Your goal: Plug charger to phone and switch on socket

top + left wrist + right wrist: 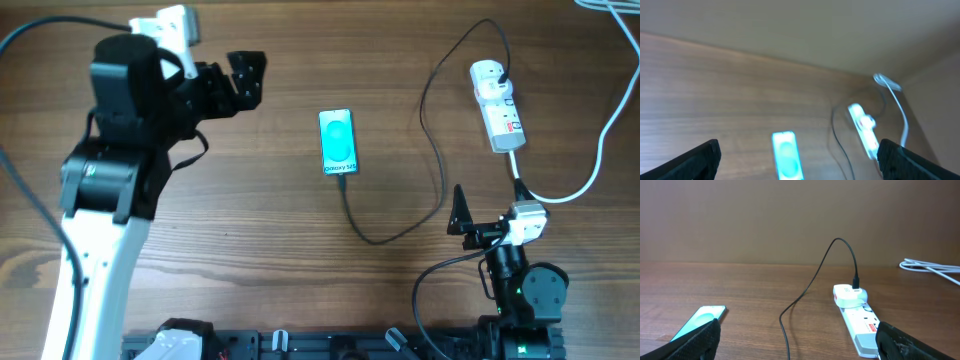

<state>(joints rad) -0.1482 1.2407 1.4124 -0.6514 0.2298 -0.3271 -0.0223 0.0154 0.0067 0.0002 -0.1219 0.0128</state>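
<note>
The phone lies screen-up at the table's middle, its cyan screen lit and its white strip at the near end. The black charger cable runs from a white adapter on the socket, loops down, and its end meets the phone's near end. My left gripper is open and empty, raised to the left of the phone. My right gripper is open and empty, near the front, below the socket. The left wrist view shows the phone, socket and open fingers. The right wrist view shows the phone, cable, socket and open fingers.
The socket's thick white lead curves from its near end out to the right and up past the far right corner; it also shows in the right wrist view. The table is brown wood.
</note>
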